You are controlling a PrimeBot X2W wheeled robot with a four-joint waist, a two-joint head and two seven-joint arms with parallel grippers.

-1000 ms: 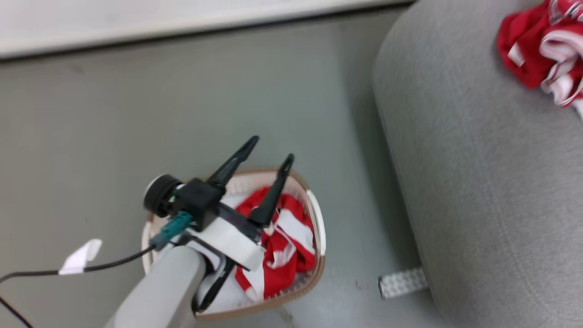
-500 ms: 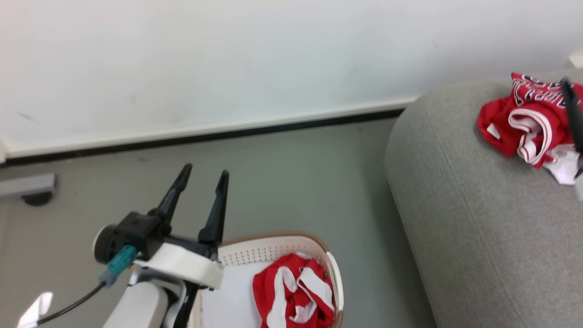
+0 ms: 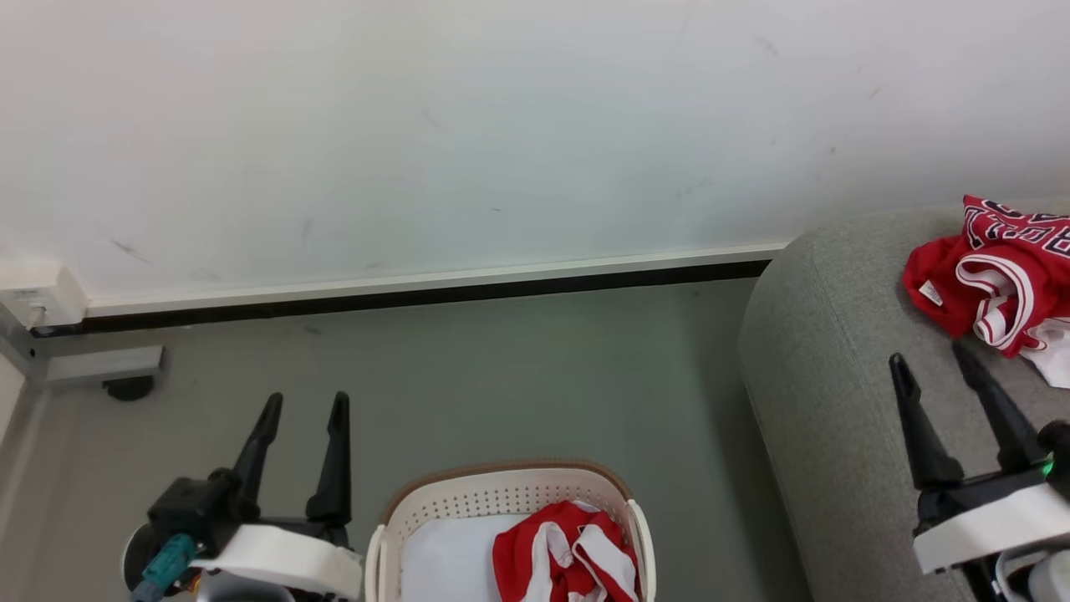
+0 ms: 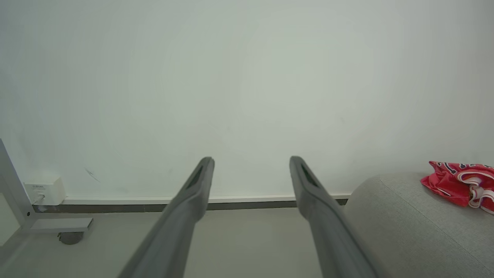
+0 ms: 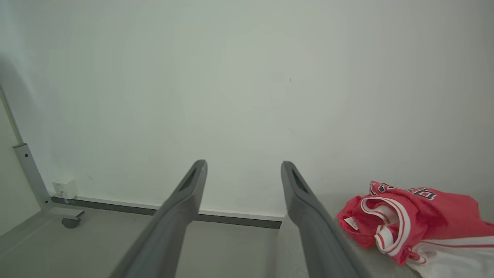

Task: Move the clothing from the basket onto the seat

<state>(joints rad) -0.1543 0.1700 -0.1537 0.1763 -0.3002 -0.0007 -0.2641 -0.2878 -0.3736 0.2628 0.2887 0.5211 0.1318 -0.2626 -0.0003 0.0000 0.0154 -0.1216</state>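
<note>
The white basket (image 3: 468,502) with a brown rim stands on the floor at the bottom centre of the head view. Red-and-white clothing (image 3: 568,556) lies bunched in its right half. More red clothing (image 3: 995,284) with lettering lies on the grey seat (image 3: 836,393) at the right; it also shows in the left wrist view (image 4: 459,183) and the right wrist view (image 5: 405,220). My left gripper (image 3: 303,405) is open and empty, left of the basket. My right gripper (image 3: 928,359) is open and empty above the seat, just short of the clothing there.
A white wall with a dark skirting line (image 3: 418,297) runs across the back. A grey frame foot with a castor (image 3: 125,380) and a white socket box (image 3: 33,297) sit at the far left. Bare grey floor (image 3: 518,376) lies between wall, basket and seat.
The head camera has tilted up, so the wall now takes the upper half. My left gripper went from over the basket to its left side. My right gripper has come into view over the seat.
</note>
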